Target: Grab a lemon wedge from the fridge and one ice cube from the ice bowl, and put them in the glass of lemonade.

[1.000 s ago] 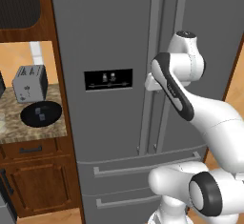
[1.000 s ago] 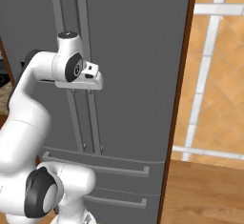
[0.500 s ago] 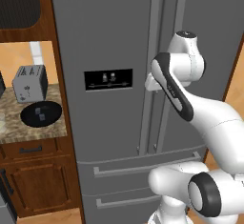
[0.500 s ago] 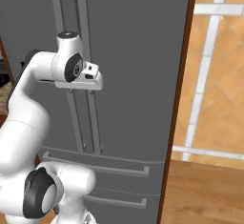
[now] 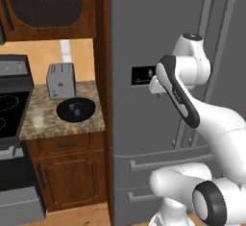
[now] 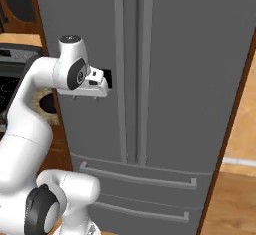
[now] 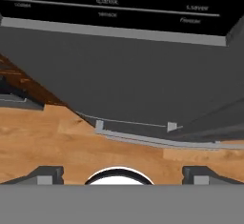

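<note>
Gripper point(image 7: 121, 173) wide open, holding nothing, near shut fridge point(image 5: 144, 32); could miss handle point(image 6: 119, 74) and bump door.

Whole scene shifted rightward; stove point(image 5: 9, 105) now in view.

My arm rises from the base, bends at the elbow and reaches forward at about chest height, with the wrist turned so the hand points downward. My claw point(image 7: 122, 174) is spread wide and holds nothing: in the hand view its two dark fingertips point(image 7: 44, 174) sit far apart at the bottom corners. From the right base view the claw point(image 6: 85, 95) hangs under the white hand block, level and facing down. From the left base view the forearm's dark band crosses in front of the hand.
</note>
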Controlling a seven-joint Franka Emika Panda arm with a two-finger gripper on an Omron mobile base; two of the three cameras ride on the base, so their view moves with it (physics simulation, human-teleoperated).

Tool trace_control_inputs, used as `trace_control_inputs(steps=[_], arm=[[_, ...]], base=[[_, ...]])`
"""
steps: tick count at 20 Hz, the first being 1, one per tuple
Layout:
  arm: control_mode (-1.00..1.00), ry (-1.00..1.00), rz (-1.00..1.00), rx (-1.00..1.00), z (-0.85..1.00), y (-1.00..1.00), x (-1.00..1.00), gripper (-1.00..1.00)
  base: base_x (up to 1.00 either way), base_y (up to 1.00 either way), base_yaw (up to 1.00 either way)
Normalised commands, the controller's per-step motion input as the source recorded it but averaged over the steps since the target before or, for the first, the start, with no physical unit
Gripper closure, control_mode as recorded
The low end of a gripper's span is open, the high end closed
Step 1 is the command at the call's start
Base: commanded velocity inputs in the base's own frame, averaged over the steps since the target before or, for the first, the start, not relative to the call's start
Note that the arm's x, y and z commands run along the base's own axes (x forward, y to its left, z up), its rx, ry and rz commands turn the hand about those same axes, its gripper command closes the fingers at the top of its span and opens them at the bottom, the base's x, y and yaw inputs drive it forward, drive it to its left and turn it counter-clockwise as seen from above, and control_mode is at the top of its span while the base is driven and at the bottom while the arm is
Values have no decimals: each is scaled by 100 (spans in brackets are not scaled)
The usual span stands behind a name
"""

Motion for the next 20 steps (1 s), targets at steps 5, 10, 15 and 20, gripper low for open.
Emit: trace_control_inputs(steps=[5, 10, 15, 20], arm=[[100, 0, 0, 0, 0, 0, 0, -100], [100, 0, 0, 0, 0, 0, 0, -100], [100, 0, 0, 0, 0, 0, 0, -100], [100, 0, 0, 0, 0, 0, 0, -100]], base=[[31, 100, 0], [42, 100, 0], [64, 56, 0], [55, -6, 0]])
